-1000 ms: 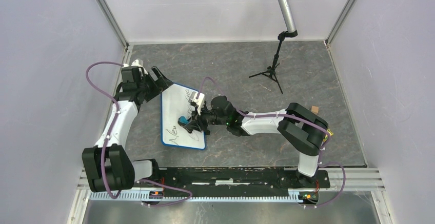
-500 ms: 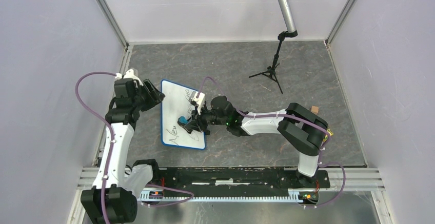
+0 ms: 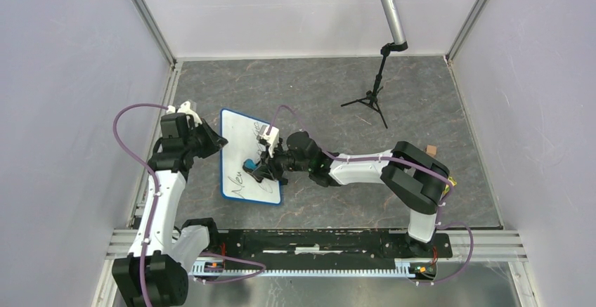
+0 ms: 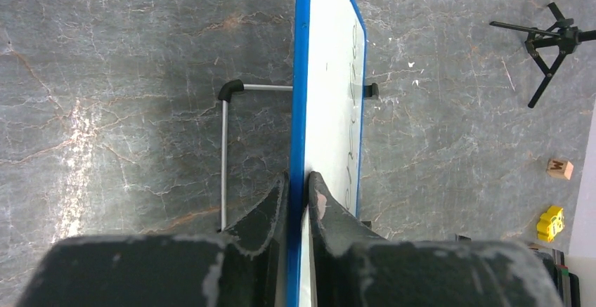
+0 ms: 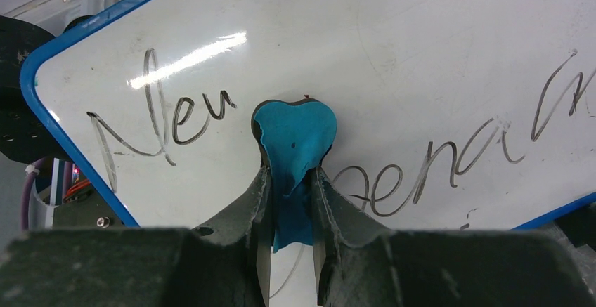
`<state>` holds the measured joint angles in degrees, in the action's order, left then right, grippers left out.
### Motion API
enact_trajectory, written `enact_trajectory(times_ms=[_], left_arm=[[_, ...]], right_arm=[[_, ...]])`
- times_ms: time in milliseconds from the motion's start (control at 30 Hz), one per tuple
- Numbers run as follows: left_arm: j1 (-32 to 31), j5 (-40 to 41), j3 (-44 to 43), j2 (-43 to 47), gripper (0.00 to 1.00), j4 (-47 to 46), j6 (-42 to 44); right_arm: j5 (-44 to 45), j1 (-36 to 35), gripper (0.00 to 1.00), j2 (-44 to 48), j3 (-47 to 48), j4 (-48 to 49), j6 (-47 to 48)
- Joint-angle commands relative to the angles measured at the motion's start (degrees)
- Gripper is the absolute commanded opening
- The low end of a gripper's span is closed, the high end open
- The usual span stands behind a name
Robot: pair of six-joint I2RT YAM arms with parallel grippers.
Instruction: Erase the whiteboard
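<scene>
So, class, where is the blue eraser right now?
In the right wrist view the blue eraser is clamped in the jaws of the right gripper, against the whiteboard face amid the black handwriting.

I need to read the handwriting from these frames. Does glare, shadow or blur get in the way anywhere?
Right wrist: one glare streak on the whiteboard by the first word, strokes otherwise sharp. Left wrist: board edge-on, writing squeezed to slivers; soft shadow on the table beside it. Top external: evenly lit, writing too small to read.
</scene>
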<state>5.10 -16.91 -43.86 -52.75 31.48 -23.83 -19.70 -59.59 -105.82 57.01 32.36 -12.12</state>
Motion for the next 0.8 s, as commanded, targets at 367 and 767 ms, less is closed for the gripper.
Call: enact_trajectory(times_ms=[367,767], left_arm=[[-0.81,-2.22,2.15,1.42,0.02,-3.19,2.48],[-0.80,-0.11,2.16,2.82,0.02,-2.82,2.30]], right_arm=[[-0.46,-8.24,0.05,-2.00,9.95,-1.34,0.43],[9.75,-3.86,0.05,-1.71,0.36,-5.44,-0.85]])
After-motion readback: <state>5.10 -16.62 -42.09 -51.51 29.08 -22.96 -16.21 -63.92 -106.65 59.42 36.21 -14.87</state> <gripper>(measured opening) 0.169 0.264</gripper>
